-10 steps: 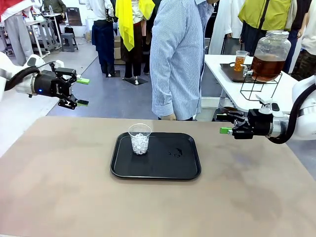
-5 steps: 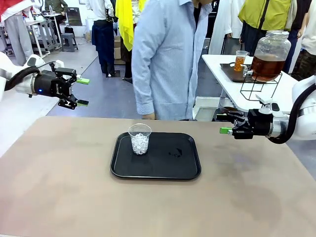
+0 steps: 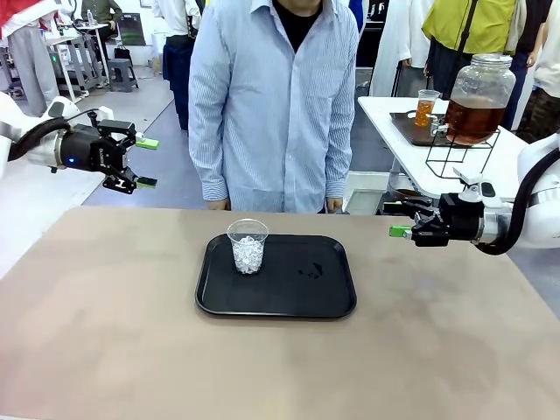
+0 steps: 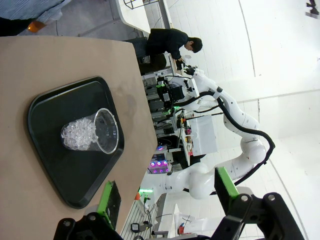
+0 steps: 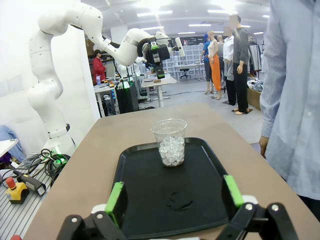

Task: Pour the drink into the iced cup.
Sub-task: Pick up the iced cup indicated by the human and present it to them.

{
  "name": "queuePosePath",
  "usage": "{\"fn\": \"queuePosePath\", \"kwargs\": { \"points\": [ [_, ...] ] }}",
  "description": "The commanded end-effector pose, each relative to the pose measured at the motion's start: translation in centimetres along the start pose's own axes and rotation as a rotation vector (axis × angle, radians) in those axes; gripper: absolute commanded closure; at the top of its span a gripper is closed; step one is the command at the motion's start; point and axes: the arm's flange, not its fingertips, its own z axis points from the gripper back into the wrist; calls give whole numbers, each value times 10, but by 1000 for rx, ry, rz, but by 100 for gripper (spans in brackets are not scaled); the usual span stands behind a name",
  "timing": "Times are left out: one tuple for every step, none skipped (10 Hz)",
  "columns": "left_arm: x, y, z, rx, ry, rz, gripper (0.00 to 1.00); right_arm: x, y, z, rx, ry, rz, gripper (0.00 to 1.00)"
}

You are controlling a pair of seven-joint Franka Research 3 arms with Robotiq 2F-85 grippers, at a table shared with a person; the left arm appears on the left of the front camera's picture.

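Observation:
The iced cup [image 3: 248,246], a clear plastic cup partly filled with ice, stands upright on the left part of a black tray [image 3: 289,302] at the table's middle. It also shows in the left wrist view [image 4: 90,136] and the right wrist view [image 5: 170,142]. The amber-brown drink fills a small clear cup [image 3: 425,107] and a large glass jar [image 3: 477,105] on a white side table at the back right. My left gripper [image 3: 147,163] hangs open, above the table's far left. My right gripper [image 3: 395,220] is open at the right, pointing toward the tray. Both hold nothing.
A person in a striped shirt [image 3: 271,105] stands at the far edge behind the tray, hands [image 3: 217,204] hanging at table height. A small wet mark [image 3: 311,271] lies on the tray's right half. The jar rests on a wire stand [image 3: 455,153].
The person has turned and stepped left, and now faces the table squarely behind the tray. Both arms and the cup have stayed put.

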Motion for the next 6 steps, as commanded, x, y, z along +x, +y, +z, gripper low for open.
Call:
{"fn": "queuePosePath", "kwargs": {
  "points": [
    [-3,-2,0,4,-5,-2,0,3,-2,-2,3,3,8,0],
    [-3,-2,0,4,-5,-2,0,3,-2,-2,3,3,8,0],
    [-3,-2,0,4,-5,-2,0,3,-2,-2,3,3,8,0],
    [-3,-2,0,4,-5,-2,0,3,-2,-2,3,3,8,0],
    [-3,-2,0,4,-5,-2,0,3,-2,-2,3,3,8,0],
    [-3,-2,0,4,-5,-2,0,3,-2,-2,3,3,8,0]
  ]
}}
